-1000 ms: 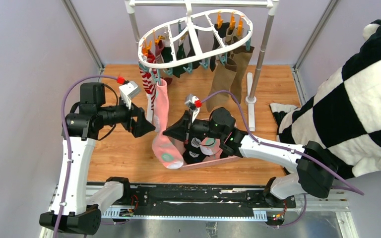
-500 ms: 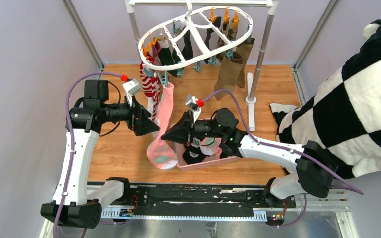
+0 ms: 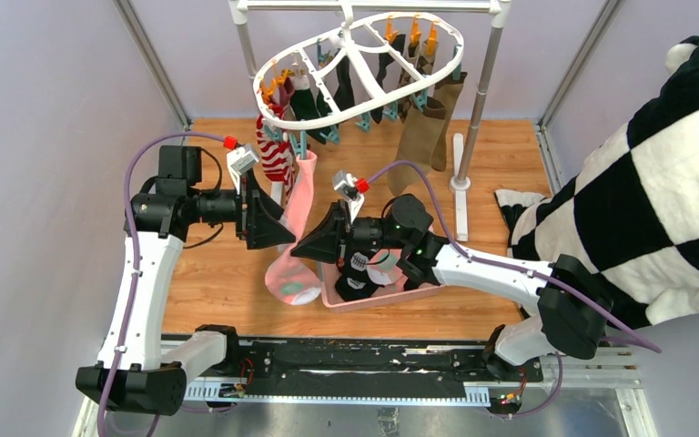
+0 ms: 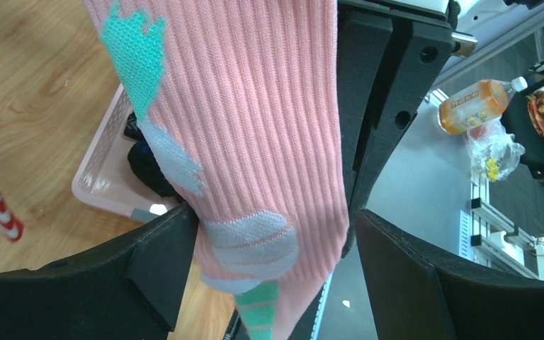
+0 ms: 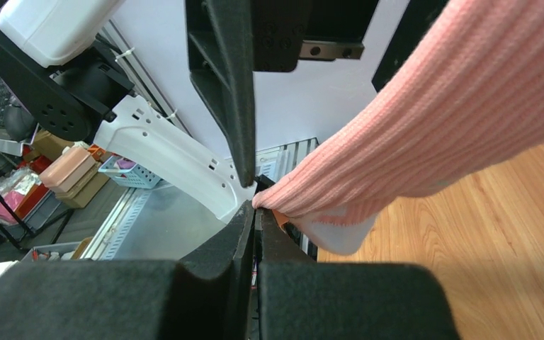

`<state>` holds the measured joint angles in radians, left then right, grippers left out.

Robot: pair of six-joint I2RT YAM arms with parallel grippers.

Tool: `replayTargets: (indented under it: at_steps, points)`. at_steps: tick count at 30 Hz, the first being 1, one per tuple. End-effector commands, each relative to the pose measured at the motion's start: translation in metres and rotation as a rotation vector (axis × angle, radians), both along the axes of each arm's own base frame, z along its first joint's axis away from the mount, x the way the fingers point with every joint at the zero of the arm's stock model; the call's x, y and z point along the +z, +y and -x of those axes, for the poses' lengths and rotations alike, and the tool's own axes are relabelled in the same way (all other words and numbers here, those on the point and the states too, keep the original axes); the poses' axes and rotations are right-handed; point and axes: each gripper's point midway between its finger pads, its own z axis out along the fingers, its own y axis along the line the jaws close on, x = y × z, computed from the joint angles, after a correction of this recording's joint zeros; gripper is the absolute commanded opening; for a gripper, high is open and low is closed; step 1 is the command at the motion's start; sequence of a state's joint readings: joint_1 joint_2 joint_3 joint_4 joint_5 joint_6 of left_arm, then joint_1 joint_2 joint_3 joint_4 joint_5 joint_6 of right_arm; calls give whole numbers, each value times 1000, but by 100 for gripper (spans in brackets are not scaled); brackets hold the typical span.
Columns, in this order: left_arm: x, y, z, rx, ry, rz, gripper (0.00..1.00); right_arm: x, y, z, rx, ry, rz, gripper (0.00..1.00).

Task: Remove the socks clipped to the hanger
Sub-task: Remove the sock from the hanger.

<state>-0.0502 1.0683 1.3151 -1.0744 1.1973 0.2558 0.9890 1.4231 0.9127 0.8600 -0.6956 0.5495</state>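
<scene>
The white oval hanger (image 3: 360, 66) hangs from the rack with several socks clipped on. A pink sock (image 3: 295, 228) hangs from a teal clip (image 3: 301, 146) at its front left. My left gripper (image 3: 271, 224) is open and straddles the pink sock (image 4: 255, 127), one finger on each side (image 4: 273, 273). My right gripper (image 3: 314, 242) is shut, pinching the pink sock's (image 5: 432, 134) edge at the fingertips (image 5: 256, 207). A red-white striped sock (image 3: 274, 160) and olive-brown socks (image 3: 421, 137) hang clipped beside it.
A pink slotted basket (image 3: 419, 291) holding loose socks sits on the wooden table under my right arm; it also shows in the left wrist view (image 4: 103, 185). The grey rack pole (image 3: 479, 102) stands behind. A checked plush cloth (image 3: 655, 200) fills the right side.
My left gripper moved right and now straddles the pink sock. My right gripper moved left and up with the sock's edge; the sock's foot swung left and the hanger turned.
</scene>
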Motion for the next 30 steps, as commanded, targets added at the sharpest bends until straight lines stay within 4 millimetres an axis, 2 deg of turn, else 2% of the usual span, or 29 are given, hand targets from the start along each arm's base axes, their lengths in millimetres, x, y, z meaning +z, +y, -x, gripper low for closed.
replayTargets:
  at_steps: [1, 4, 7, 9, 12, 15, 17, 20, 23, 26, 27, 30]
  points:
    - [-2, -3, 3, -25, 29, 25, 80, 16, 6, 13, 56, -25, -26, 5]
    - [-5, -2, 0, -10, 35, 11, 64, 17, 7, 14, 60, -29, -16, 9]
    - [-6, 0, -1, 12, 33, -8, 45, 15, 5, 12, 46, -20, 4, 20]
    - [-7, 3, -4, 36, 20, -32, 32, 14, 3, 9, 19, -19, 13, 30]
    - [-7, 6, -5, 58, -3, -57, 18, 13, -3, 0, -57, -21, 32, 46]
    - [-8, 8, -5, 78, -26, -77, 15, 16, -11, -18, -190, -20, 57, 55]
    - [-8, 10, -4, 92, -37, -91, 13, 23, -20, -37, -323, -3, 63, 60]
    - [-8, 12, -3, 105, -59, -104, 13, 45, -39, -69, -566, 4, 62, 67]
    - [-6, 13, -3, 113, -66, -108, 13, 68, -52, -89, -783, -59, 89, 74]
    - [-5, 14, -4, 120, -69, -110, 13, 86, -54, -100, -933, -125, 142, 81]
    - [-5, 14, -4, 121, -69, -110, 13, 99, -54, -103, -971, -133, 144, 83]
    - [-6, 15, -6, 134, -66, -118, 12, 108, -47, -115, -1042, -157, 195, 86]
